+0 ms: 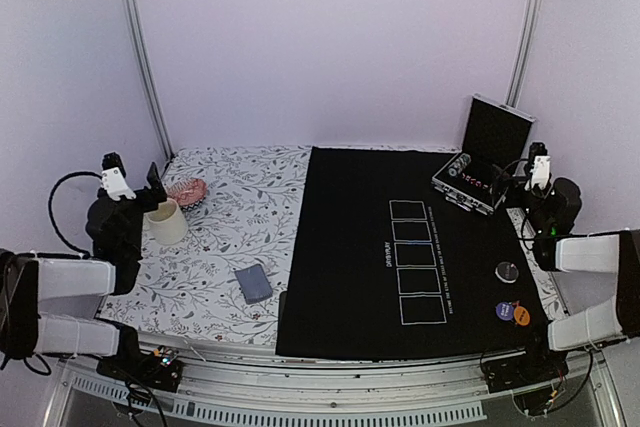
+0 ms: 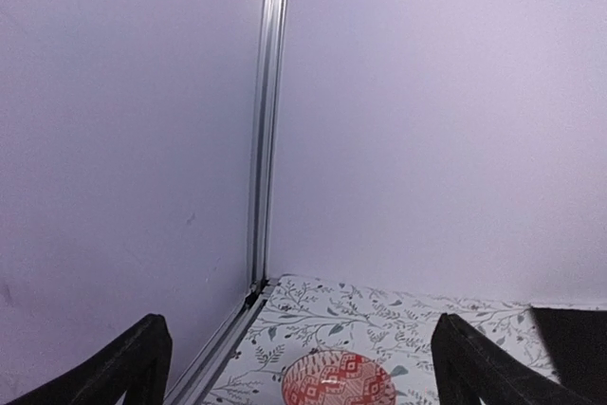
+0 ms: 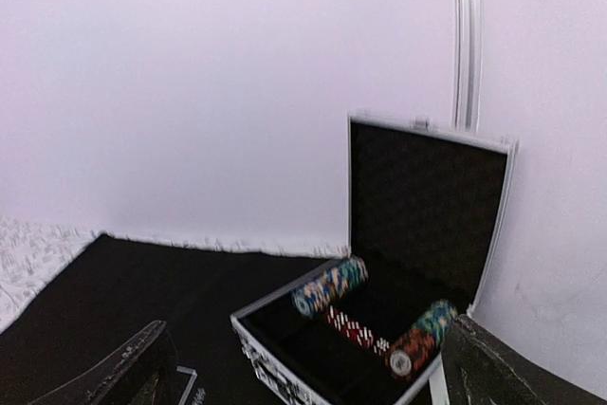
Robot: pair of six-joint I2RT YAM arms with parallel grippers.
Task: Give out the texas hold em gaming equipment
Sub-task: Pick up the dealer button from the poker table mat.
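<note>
Holding: nothing; my left gripper (image 2: 299, 346), jaws wide apart, hangs by the cream cup (image 1: 167, 222).
Cards: grey-blue-backed deck of playing cards (image 1: 254, 284) flat on the floral desk (image 1: 220, 237), right of that gripper and nearer my base; long axis roughly near-to-far; left arm closer.
Chips: striped round poker chips (image 3: 329, 286) in rolls lying slantwise in the open silver-edged case (image 3: 427, 206), just ahead of my right gripper (image 3: 308, 348).
Right gripper: jaws apart, empty.

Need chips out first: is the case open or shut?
Open. The case has its lid upright, and chip rolls lie inside.
</note>
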